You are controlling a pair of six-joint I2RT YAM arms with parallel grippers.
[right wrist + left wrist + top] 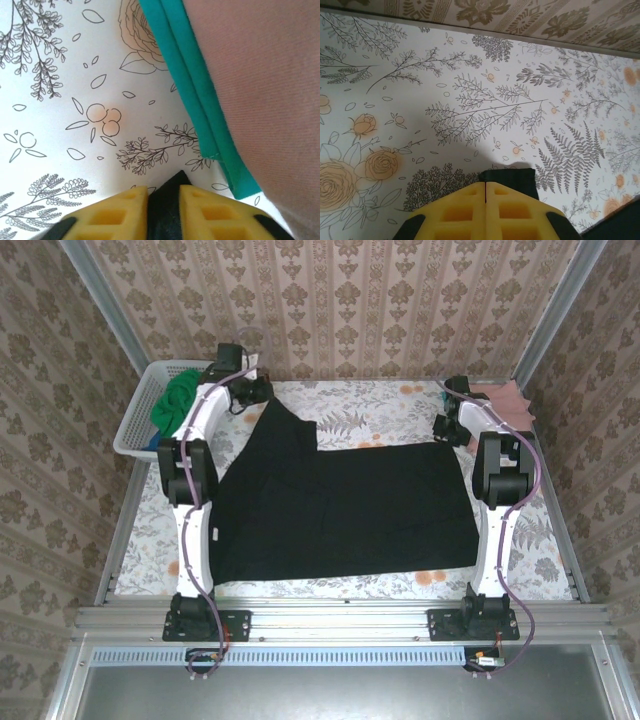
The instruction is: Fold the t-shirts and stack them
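The black t-shirt (pixel 350 505) lies spread flat across the middle of the flowered table (pixel 380 412). I judge it light, limp cotton that will sag and crease wherever it hangs free, so its far corners look like the right places to hold. My left gripper (pixel 485 184) has its yellow fingers pressed together, a scrap of black cloth showing just past the tips. My right gripper (pixel 163 189) is nearly closed on a black fold in its narrow gap, near the teal t-shirt (pixel 192 90) under the salmon pink t-shirt (pixel 260 75).
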